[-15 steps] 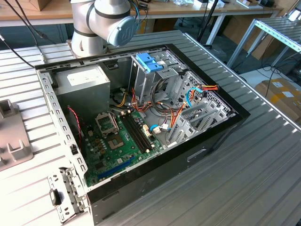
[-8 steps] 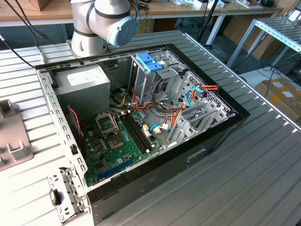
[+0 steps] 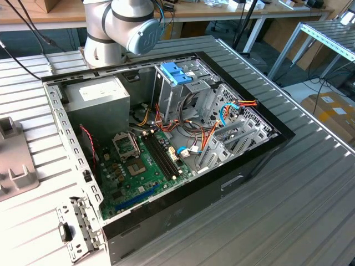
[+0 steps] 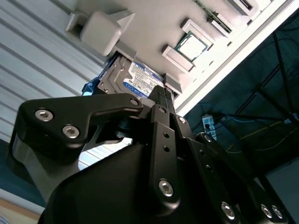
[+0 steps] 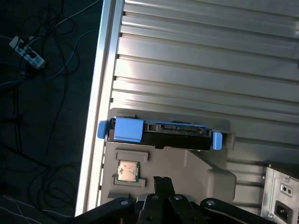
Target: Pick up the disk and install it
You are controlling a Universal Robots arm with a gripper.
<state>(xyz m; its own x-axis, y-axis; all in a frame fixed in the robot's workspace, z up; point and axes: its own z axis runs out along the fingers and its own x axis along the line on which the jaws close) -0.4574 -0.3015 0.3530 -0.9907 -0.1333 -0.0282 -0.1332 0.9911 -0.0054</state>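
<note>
The disk (image 5: 161, 133) is a flat dark drive with bright blue side rails and a blue end tab. It stands in a slot at the edge of a grey plastic holder (image 5: 187, 165) on the ribbed table. The second wrist view shows the disk (image 4: 135, 79) with its label facing sideways. My gripper (image 5: 163, 183) hangs above the holder, a short way from the disk and not touching it. Its black fingers (image 4: 161, 100) meet at the tips, shut with nothing between them.
A small processor chip (image 5: 126, 171) rests in another pocket of the holder. In the exterior view the open computer case (image 3: 260, 160) lies on the table, with a pale blue latch (image 3: 176, 72) on its drive cage and a grey power-supply box (image 3: 100, 97). The table's edge (image 5: 96, 116) runs close beside the disk.
</note>
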